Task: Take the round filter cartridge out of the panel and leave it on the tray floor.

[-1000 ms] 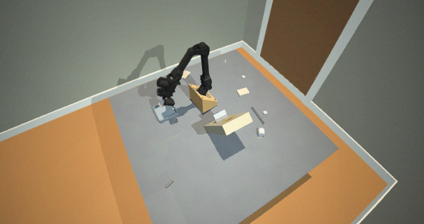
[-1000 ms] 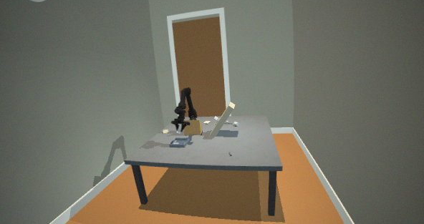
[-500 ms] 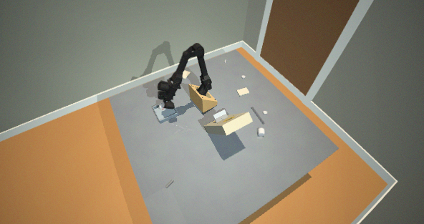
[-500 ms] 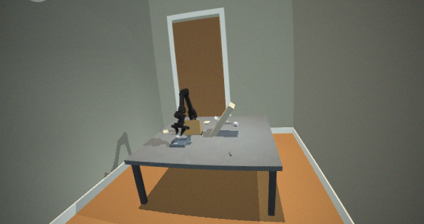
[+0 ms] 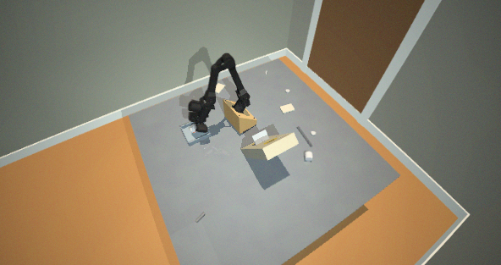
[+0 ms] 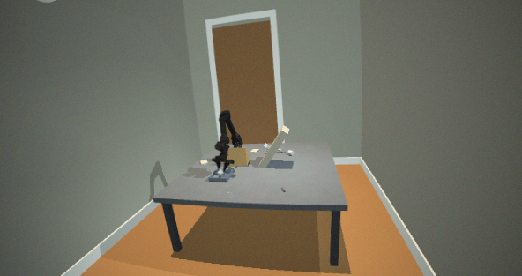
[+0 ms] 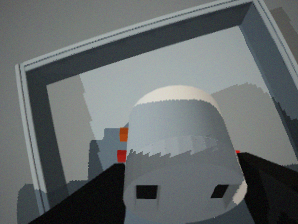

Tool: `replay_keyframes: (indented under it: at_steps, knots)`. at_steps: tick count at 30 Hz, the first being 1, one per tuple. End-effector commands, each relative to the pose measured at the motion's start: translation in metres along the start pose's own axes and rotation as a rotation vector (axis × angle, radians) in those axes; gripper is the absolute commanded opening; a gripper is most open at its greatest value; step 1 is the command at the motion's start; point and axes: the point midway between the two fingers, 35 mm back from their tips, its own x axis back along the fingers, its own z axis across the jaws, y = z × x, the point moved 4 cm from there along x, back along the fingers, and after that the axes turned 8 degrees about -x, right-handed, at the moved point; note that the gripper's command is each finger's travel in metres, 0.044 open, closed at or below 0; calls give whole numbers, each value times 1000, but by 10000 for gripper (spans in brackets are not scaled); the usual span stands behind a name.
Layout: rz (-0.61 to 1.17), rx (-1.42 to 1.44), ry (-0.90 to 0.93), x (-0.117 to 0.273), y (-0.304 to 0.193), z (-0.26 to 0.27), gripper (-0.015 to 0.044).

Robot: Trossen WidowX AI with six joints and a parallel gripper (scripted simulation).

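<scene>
Cartridge out of panel, in or just above tray | claw half open, gripping it | left: settle, release, withdraw

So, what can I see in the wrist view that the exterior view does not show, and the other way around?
Only wrist: two dark slots on the filter cartridge's face.

Only exterior: the door, the table legs and the leaning service panel.

Both: the filter cartridge held in the jaws, and the tray.
</scene>
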Motion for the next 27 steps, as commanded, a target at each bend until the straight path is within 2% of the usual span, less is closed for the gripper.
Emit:
replay_keyframes:
  at_steps: [1, 12, 16, 21, 27]
  knots:
    - [-2, 0, 0, 1, 1, 0, 158]
    - [-2, 0, 0, 1, 1, 0, 440]
    - [-2, 0, 0, 8, 6, 1, 440]
    - [-1, 0, 2, 59, 35, 5, 440]
    - [-11, 0, -1, 52, 34, 4, 440]
